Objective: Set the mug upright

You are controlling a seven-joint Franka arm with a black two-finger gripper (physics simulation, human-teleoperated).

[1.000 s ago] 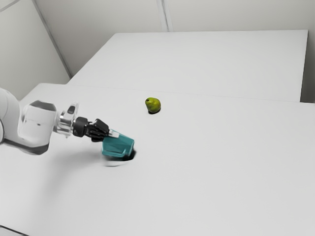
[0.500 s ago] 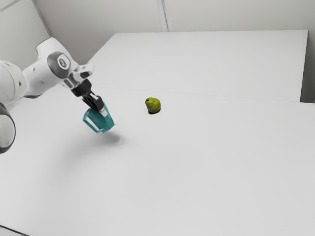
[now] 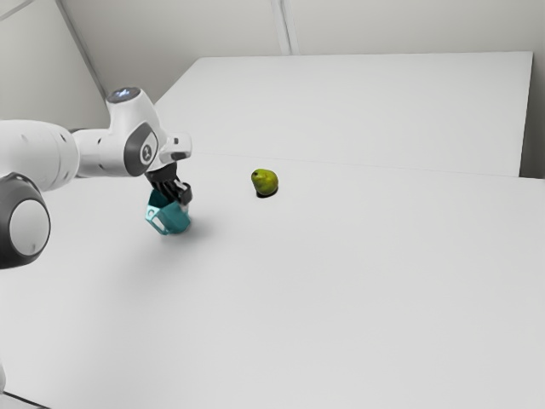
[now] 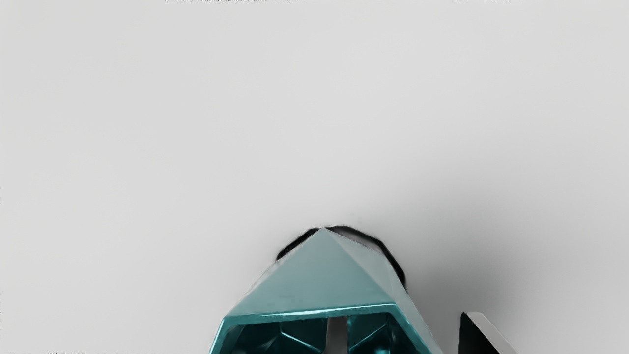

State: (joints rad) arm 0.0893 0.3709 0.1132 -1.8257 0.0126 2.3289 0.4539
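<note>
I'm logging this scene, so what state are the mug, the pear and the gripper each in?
Teal mug: mouth facing up; whether its base sits flat, I cannot tell.
Green pear: whole, resting on the table.
Gripper: open, one finger inside the mug, the other outside, clear of its wall.

Lab-like room: white tabletop (image 3: 341, 298), plain pale walls (image 3: 409, 25), robot arm (image 3: 34, 158).

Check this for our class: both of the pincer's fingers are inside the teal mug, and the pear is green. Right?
No: the wrist view shows only one finger of the pincer inside the teal mug, the other outside it. The pear is green, as stated.
</note>
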